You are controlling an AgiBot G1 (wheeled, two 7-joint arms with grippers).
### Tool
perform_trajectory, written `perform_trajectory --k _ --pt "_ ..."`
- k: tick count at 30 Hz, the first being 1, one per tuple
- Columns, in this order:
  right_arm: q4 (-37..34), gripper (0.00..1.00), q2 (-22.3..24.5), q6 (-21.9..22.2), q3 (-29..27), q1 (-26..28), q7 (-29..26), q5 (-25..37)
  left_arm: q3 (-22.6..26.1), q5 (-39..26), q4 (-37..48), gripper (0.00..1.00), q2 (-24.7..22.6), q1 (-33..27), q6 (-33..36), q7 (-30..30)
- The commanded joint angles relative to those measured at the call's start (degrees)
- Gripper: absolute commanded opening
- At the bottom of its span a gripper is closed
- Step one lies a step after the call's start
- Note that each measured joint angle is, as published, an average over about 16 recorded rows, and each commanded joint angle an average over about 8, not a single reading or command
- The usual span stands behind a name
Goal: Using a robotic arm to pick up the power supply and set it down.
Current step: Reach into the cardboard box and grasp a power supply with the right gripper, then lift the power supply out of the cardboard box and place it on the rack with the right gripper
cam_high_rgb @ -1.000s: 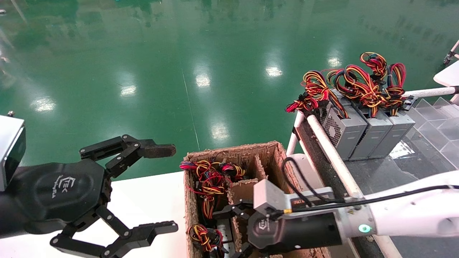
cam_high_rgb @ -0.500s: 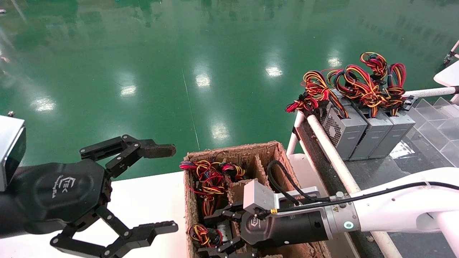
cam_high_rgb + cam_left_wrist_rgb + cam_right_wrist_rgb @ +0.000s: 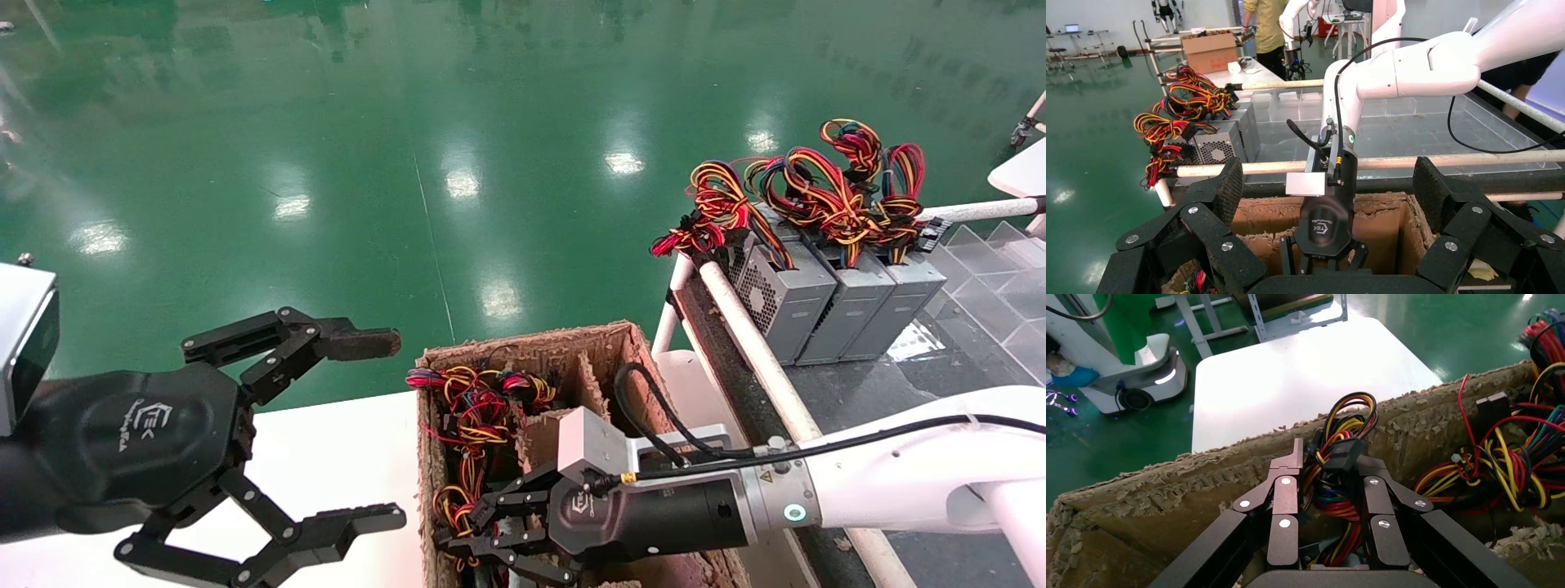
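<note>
The right gripper [image 3: 482, 535], the farther arm, is closing its jaws on the wire bundle [image 3: 1340, 462] of a power supply [image 3: 490, 563] at 6 o'clock in the cardboard box [image 3: 523, 347]. The left gripper [image 3: 359, 433] hangs open at 8 o'clock. Three finished supplies [image 3: 850, 306] stand at 2 o'clock.

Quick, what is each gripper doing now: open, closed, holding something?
Left gripper: open, empty, over the white table.
Right gripper: still closing on a power supply's wires inside the cardboard box.
</note>
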State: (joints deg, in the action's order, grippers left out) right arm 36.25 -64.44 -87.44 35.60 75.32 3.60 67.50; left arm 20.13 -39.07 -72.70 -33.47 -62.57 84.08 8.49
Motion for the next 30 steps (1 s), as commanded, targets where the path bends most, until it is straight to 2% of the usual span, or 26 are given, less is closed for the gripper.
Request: perform_trajectory --k 1,8,17,30 --pt "-0.51 0.00 -0.05 -0.29 -0.14 0.06 0.47 -0.30 0.00 0.00 0.00 1.00 0.00 0.00 0.00 0.00" --pt "1.01 0.00 2.04 -1.29 -2.44 -0.49 1.09 -4.23 0.01 0.00 0.00 1.00 0.00 0.00 0.00 0.00" --pt "6.70 0.00 6.49 -1.37 -6.08 -2.24 -0.41 -10.88 0.01 0.01 0.00 1.00 0.01 0.00 -0.01 -0.01" --pt "19.39 0.00 15.02 3.35 -12.79 -4.44 -4.47 -18.85 0.02 0.02 0.00 1.00 0.01 -0.01 -0.01 -0.01"
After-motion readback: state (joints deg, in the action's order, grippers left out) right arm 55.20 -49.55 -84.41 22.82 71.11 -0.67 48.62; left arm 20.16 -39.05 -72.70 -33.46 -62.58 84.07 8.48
